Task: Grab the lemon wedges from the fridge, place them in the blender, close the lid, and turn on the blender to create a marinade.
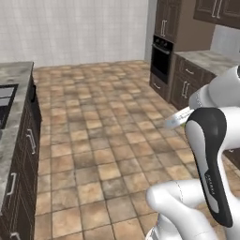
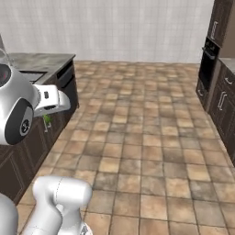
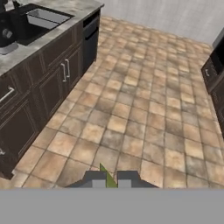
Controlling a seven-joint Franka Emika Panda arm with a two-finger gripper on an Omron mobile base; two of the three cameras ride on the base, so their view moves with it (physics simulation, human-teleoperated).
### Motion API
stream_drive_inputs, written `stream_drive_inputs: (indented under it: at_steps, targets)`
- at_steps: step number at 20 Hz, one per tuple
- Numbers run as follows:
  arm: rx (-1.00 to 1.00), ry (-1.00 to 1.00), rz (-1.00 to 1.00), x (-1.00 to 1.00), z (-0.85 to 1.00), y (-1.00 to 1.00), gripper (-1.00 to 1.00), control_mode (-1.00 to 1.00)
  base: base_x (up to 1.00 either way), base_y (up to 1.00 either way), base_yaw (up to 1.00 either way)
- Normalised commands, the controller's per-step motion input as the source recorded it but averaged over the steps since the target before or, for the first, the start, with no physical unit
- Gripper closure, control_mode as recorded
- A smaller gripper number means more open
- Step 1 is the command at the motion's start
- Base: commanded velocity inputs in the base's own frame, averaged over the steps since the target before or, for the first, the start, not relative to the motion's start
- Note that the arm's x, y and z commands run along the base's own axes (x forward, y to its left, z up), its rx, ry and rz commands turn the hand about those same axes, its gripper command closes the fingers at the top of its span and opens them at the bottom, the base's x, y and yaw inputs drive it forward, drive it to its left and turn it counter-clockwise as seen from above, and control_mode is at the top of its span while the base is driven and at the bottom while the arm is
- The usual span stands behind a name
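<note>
Hand view shows the tool [image 3: 110, 183] nearly shut on a lemon wedge [image 3: 108, 176] pinched between its tips, above tiled floor [image 3: 131, 118]; carry it level toward the blender [image 3: 5, 35] on the worktop, on the near side of the sink, keeping the pinch firm.

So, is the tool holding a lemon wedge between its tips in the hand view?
Yes, a small yellow-green lemon wedge sits pinched between the two dark tips of the tool, above the tiled floor.

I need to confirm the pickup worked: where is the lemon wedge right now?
The lemon wedge is pinched between the tool's tips, carried over the tiled floor, with the dark island cabinets on the hand view's left.
</note>
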Motion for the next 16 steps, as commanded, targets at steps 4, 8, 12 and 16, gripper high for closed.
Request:
stream_drive_inputs:
  at_steps: [4, 8, 12, 16]
  targets:
    - [0.00, 0.00, 0.00, 0.00, 0.00, 0.00, 1.00, 1.00, 1.00, 0.00, 0.19]
    - [0.00, 0.00, 0.00, 0.00, 0.00, 0.00, 1.00, 1.00, 1.00, 0.00, 0.33]
    - [0.00, 0.00, 0.00, 0.00, 0.00, 0.00, 1.00, 1.00, 1.00, 0.00, 0.41]
    - [0.00, 0.00, 0.00, 0.00, 0.00, 0.00, 1.00, 1.00, 1.00, 0.00, 0.50]
